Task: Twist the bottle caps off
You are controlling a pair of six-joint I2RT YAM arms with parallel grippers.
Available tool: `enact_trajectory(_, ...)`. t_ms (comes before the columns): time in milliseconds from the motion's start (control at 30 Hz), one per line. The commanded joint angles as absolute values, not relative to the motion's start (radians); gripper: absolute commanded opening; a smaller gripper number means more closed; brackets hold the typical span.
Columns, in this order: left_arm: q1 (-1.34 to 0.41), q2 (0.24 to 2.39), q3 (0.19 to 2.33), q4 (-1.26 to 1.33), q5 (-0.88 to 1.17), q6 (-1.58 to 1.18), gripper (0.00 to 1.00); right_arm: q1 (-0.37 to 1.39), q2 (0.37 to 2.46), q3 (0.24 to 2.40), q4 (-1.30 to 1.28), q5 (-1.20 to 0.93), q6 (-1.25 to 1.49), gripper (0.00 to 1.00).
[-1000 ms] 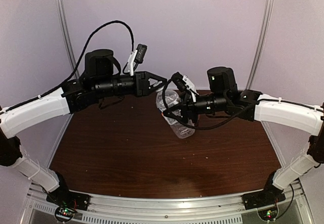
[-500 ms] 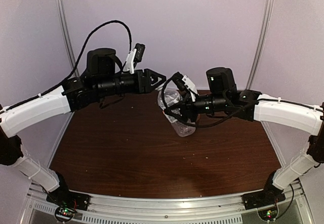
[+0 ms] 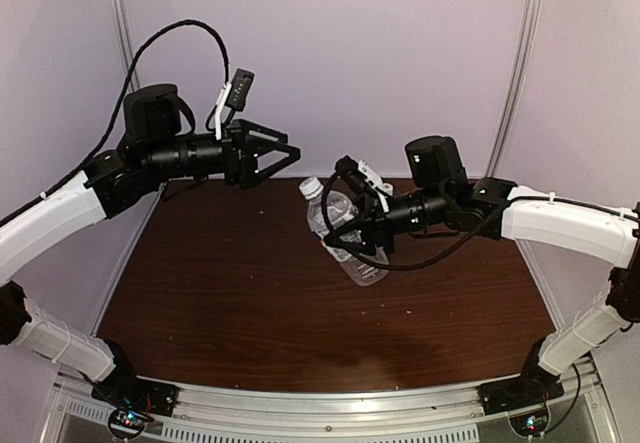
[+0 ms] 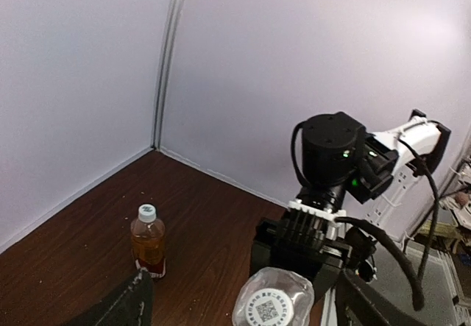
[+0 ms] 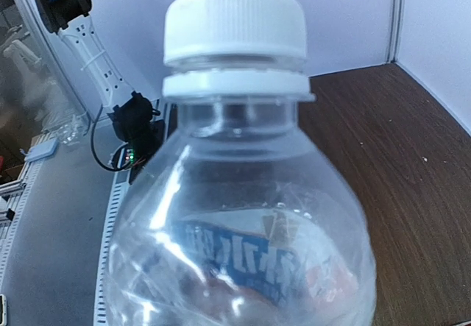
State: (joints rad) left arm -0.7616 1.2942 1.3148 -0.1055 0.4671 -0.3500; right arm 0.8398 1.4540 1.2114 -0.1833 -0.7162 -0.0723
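Top external: left jaws now wider

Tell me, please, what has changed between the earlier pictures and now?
The left gripper has opened, let go of the white cap and drawn back to the left and upward, away from the clear bottle. The right gripper stayed shut on the bottle, holding it tilted above the table, and the cap is still on the neck.

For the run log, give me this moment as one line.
left gripper open, apart from cap | right gripper shut on clear bottle, held tilted | cap on | amber bottle upright, capped
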Motion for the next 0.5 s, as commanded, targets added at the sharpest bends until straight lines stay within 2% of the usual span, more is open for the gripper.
enact_trajectory(0, -0.758, 1.28, 1.307, -0.066, 0.822, -0.206, 0.86, 0.838, 1.442, 1.244, -0.177, -0.925, -0.097, 0.45)
enact_trajectory(333, -0.758, 1.314, 1.312, -0.053, 0.944, -0.111, 0.85, 0.85, 1.457, 1.264, -0.134, -1.068, -0.055, 0.45)
enact_trajectory(467, -0.758, 1.34, 1.312, -0.014, 0.978, -0.127, 0.81, 0.856, 1.457, 1.264, -0.11, -1.093, -0.034, 0.45)
